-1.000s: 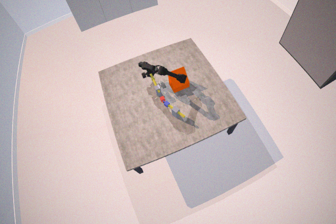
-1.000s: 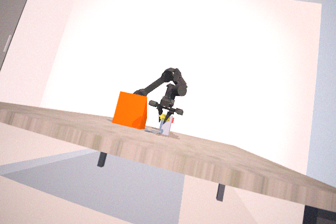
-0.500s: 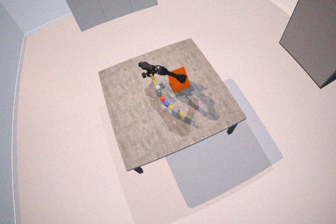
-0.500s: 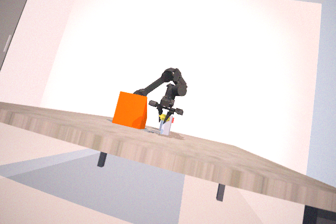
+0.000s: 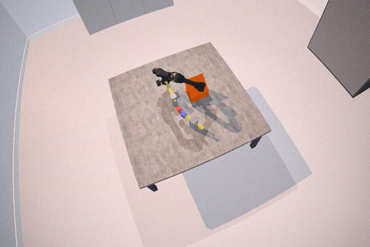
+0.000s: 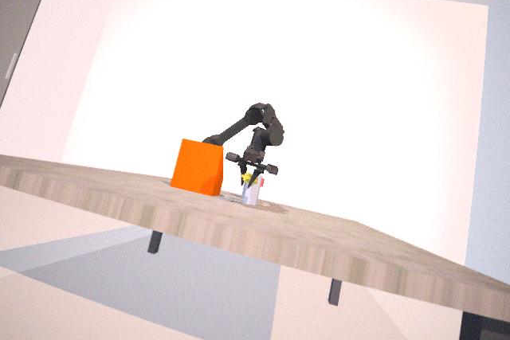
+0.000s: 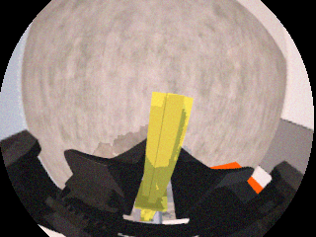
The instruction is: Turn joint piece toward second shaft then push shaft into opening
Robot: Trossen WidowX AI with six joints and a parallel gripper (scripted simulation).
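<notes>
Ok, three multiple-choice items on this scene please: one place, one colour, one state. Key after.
1. Where is the red piece?
A) on the orange box
B) between the two blocks
C) on the floor

2. What colour is the box under the arm?
A) green
B) white
C) orange

3. The pincer is:
A) shut on a yellow shaft
B) wide open
C) shut on the orange box

1 B: top view shows the red piece there.
2 C: the box is orange.
3 A: the pincer grips the yellow shaft.
</notes>
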